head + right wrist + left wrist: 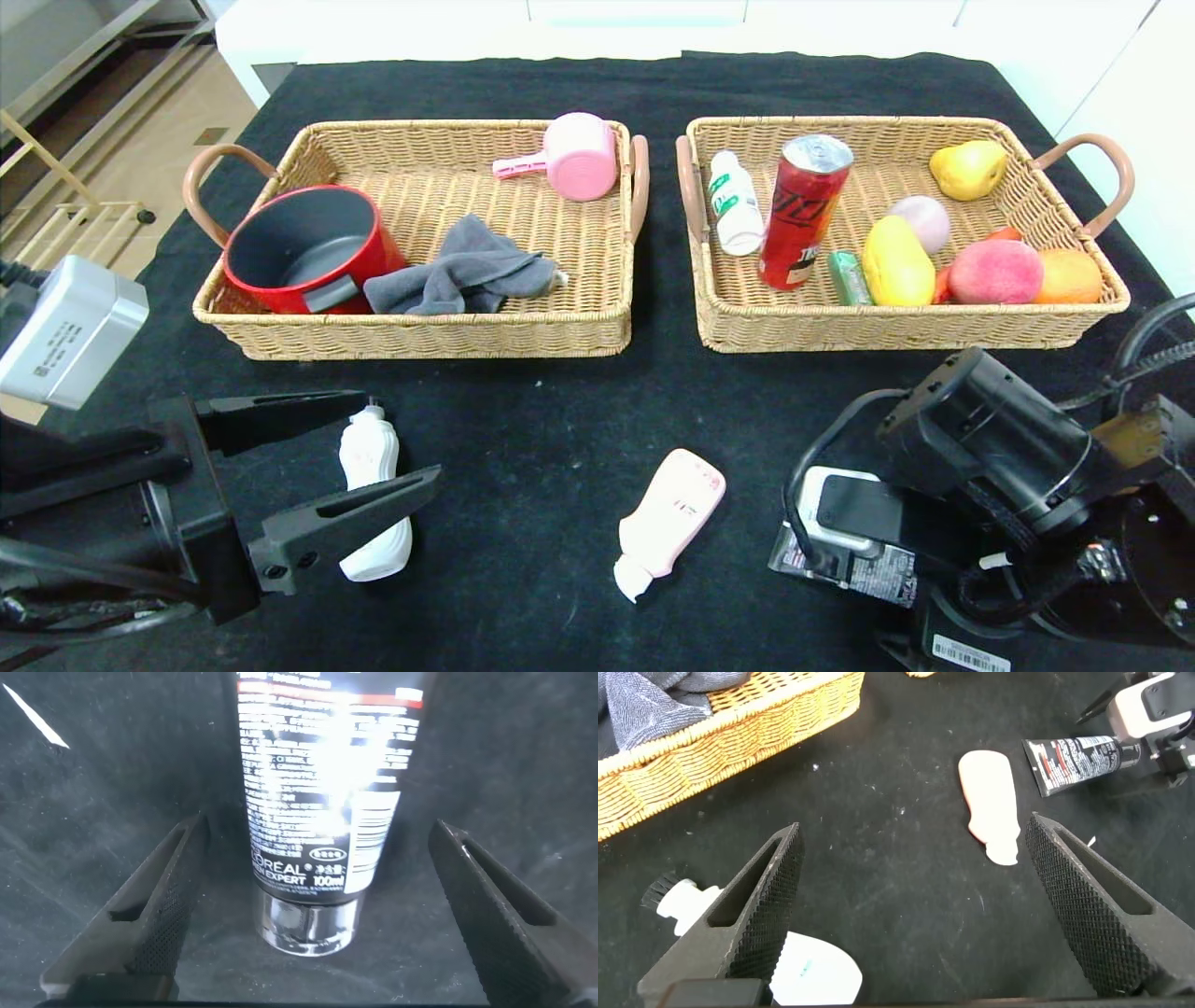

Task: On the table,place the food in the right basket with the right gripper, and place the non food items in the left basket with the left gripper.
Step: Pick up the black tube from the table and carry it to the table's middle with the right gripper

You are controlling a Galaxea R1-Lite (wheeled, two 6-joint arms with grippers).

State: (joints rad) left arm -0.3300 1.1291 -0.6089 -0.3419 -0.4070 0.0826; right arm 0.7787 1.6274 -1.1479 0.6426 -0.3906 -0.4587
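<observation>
Black ribbed fingers of the left gripper [378, 448] stand wide apart over the black cloth table [541, 411], holding nothing. Under its nearer finger lies the white curvy bottle with a dark bristle tip [373, 495], its long axis running away from the robot and the bristle end pointing at the left wicker basket [420, 327]. Beyond the fingertips, toward the right arm, the pale pink squeeze tube with a white cap [667, 523] lies flat, cap toward the robot.

The right gripper [308, 905], equally spread, straddles the dark printed tube with a grey cap [318, 803], whose cap points back between the fingers.

Farther off, the left basket holds a red pot [308, 247], a grey cloth [467, 271] and a pink cup [579, 154]; the right wicker basket [896, 327] holds the red can [803, 210], the small white bottle [733, 201] and the pink-red peach [994, 271].
</observation>
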